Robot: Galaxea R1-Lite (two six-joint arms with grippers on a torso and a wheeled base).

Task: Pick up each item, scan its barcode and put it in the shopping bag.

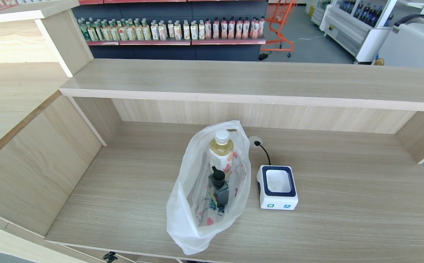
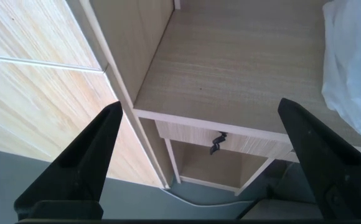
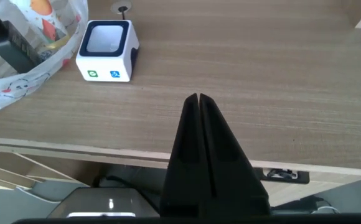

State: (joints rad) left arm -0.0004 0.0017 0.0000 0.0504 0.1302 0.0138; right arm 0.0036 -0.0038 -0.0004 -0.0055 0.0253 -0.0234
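Observation:
A translucent white shopping bag lies open on the wooden counter. Inside it stand a yellow-tea bottle with a white cap and a dark bottle with a black cap. The white scanner with a blue-rimmed window sits just right of the bag, also in the right wrist view as the scanner beside the bag. My left gripper hangs open off the counter's near left corner, with the bag's edge farther in. My right gripper is shut and empty over the counter's near edge.
The counter is walled by a raised wooden shelf at the back and side panels left and right. A black cable runs from the scanner to a hole in the counter. A drawer with a small key sits under the front edge.

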